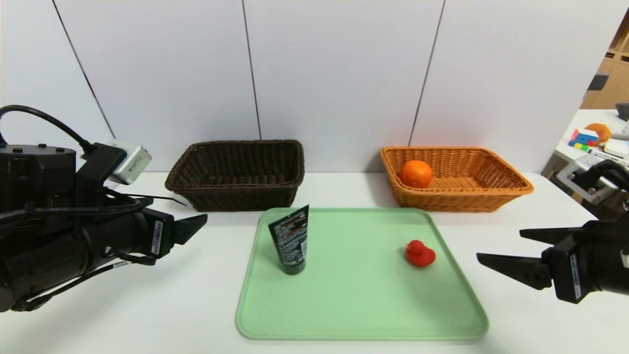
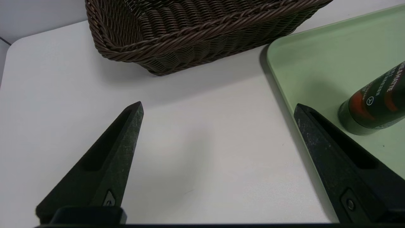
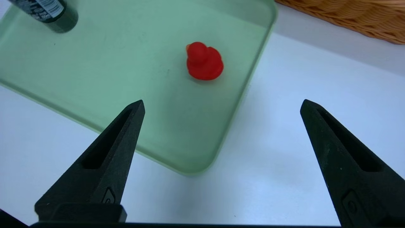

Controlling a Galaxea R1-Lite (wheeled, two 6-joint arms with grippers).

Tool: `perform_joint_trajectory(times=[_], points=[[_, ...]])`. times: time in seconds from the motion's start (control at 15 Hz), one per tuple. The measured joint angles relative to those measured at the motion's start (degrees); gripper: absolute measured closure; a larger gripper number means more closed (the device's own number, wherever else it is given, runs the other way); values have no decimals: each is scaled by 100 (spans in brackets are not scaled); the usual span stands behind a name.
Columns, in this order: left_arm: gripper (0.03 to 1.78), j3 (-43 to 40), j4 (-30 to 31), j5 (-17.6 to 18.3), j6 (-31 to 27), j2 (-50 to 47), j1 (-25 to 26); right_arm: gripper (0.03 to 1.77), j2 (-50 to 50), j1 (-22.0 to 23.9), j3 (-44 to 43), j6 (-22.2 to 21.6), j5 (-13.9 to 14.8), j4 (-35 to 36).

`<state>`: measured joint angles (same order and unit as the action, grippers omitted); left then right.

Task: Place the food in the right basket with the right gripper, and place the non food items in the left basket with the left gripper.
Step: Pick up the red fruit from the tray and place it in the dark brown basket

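The orange [image 1: 416,174] sits in my tan wicker basket [image 1: 462,201] at one o'clock. Left for my left gripper [image 2: 218,106], spread at nine o'clock: the squeeze tube [image 1: 291,246] at eleven; for my right, the red rubber duck [image 1: 420,254] at two, both on the green tray [image 1: 363,333]. My right gripper [image 3: 223,104], at three, gapes empty; its share isn't finished.

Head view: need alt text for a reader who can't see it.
A green tray holds a dark upended tube and a red toy duck, between the open, empty left gripper and right gripper. Behind it, an orange fruit sits in the orange-brown right basket; the dark brown left basket looks empty.
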<state>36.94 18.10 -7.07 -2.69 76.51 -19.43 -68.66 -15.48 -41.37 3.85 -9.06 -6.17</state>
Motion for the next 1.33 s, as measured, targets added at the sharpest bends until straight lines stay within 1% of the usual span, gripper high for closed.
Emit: perform_joint_trajectory(times=[0.13, 0.27, 0.4, 0.6, 0.67, 0.93, 1.07, 1.33], points=[[12, -11, 6, 10, 105, 26, -20, 11, 66, -257, 618, -27, 5, 812], [12, -12, 9, 10, 132, 50, -40, 11, 24, -411, 979, -116, -9, 1397], [12, -4, 28, 5, 133, 85, -49, 11, -99, -458, 1200, -140, -11, 1883], [12, -12, 37, 2, 129, 127, -51, 11, -389, -477, 1536, -133, -11, 2814], [12, -15, 28, 0, 129, 135, -51, 11, -502, -480, 1636, -122, -4, 3083], [12, -28, 26, -9, 122, 183, -71, 11, -931, -488, 1776, -132, -17, 3599], [12, -28, 30, -9, 122, 190, -74, 11, -1202, -491, 1831, -133, -37, 4003], [12, -37, 30, 0, 121, 191, -79, 11, -2031, -560, 2071, -111, -45, 5354]])
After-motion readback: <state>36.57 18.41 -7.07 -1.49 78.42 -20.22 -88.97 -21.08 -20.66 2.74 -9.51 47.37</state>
